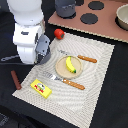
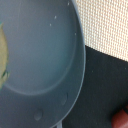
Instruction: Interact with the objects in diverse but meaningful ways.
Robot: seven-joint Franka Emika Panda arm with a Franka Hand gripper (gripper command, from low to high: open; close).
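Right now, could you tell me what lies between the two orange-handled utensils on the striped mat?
A round plate holding the banana lies between them, as the exterior view shows.

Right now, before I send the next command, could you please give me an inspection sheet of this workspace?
Surface: striped cloth on a dark table, lying flat.
Job's things: tomato at the cloth's edge; banana on a plate; yellow block; sausage off the cloth; pan close under the wrist camera.
Clutter: knife and fork beside the plate.
Grippers: gripper low by the pan; jaws hidden.
Cables: a dark one at the exterior view's left, running to the arm.
Surroundings: toy stove with a pot.
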